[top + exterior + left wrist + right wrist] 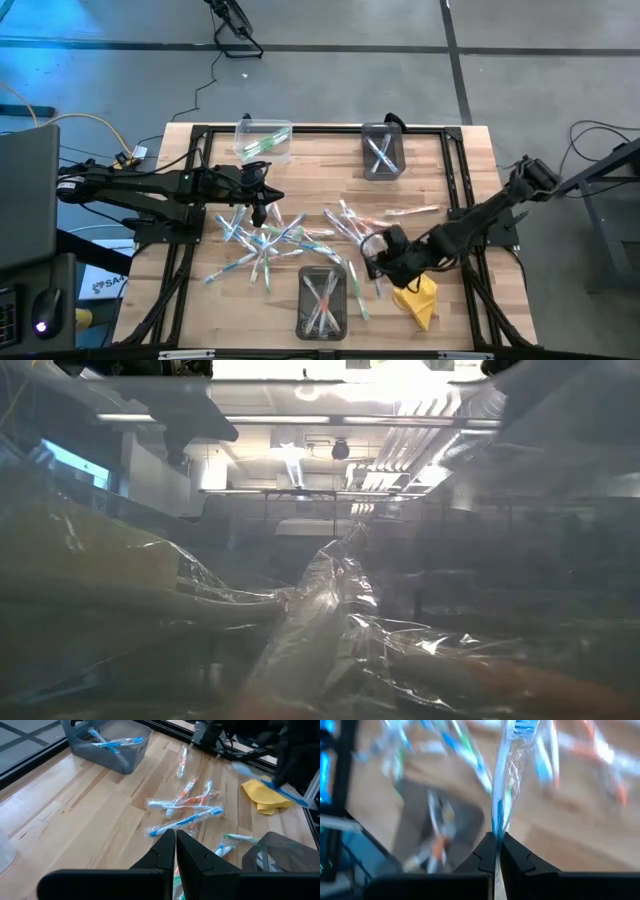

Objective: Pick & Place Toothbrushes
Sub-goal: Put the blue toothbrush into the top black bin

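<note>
Holding a wrapped blue toothbrush by its end, the right end effector is pinched tight on it. In the high view this end effector sits near the front of the desk, just beside the yellow cloth and close to the front bin.

The left end effector is squeezed shut with nothing in it. From above it hangs over the left side of the loose pile.

The job looks only partly done. Some toothbrushes are already in bins. Many more lie on the wood.

Counting the bins, I see three. The clear bin at the back left has about two green brushes in it. The dark bin at the back right has about two blue ones. The front bin has a few with red or orange on them, but I cannot count them well.

The loose pile of toothbrushes is spread across the middle of the desk. They cross over each other, so an exact count is hard. I would say roughly twenty or more are left to sort.

One yellow cloth. Two arms. The low view is blocked by shiny wrapping, so it does not help with counting.
</note>
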Available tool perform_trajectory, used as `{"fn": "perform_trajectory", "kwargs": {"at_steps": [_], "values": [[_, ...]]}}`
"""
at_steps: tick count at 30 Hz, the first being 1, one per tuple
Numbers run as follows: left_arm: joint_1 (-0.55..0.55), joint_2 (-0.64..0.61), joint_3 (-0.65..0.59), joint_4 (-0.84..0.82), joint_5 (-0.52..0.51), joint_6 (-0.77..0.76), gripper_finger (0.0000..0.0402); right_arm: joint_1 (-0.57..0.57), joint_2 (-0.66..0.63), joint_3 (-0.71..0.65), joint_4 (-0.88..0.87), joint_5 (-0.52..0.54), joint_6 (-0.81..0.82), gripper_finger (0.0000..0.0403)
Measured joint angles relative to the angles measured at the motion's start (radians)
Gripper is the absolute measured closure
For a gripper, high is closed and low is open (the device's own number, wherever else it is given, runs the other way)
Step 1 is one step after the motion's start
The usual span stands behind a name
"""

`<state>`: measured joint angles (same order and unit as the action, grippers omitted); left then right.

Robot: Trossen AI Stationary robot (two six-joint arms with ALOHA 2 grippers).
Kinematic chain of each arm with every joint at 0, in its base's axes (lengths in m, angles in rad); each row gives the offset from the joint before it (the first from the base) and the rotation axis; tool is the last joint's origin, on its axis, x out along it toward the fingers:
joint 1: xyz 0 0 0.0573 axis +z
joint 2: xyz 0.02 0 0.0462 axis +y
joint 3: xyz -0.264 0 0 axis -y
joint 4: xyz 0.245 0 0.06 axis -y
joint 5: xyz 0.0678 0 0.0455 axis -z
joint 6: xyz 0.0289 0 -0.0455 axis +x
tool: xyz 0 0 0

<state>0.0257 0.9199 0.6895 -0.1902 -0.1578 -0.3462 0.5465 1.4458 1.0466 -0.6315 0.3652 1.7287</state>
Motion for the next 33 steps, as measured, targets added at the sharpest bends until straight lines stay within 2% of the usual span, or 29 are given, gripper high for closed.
{"fn": "perform_trajectory", "kwargs": {"at_steps": [4,12,28,33], "values": [[0.000,0.000,0.000,0.000,0.000,0.000,0.0389,-0.068,-0.038,0.000,0.000,0.099,-0.097,0.0399],[0.000,0.000,0.000,0.010,-0.008,0.001,0.0389,-0.288,-0.101,0.001,0.000,0.101,-0.395,0.0399],[0.000,0.000,0.000,0.008,-0.034,0.001,0.0389,-0.772,-0.159,0.002,0.007,-0.109,-0.923,0.0399],[0.000,0.000,0.000,0.007,-0.035,0.001,0.0389,-0.908,-0.158,0.002,0.028,-0.130,-1.047,0.0399]]}}
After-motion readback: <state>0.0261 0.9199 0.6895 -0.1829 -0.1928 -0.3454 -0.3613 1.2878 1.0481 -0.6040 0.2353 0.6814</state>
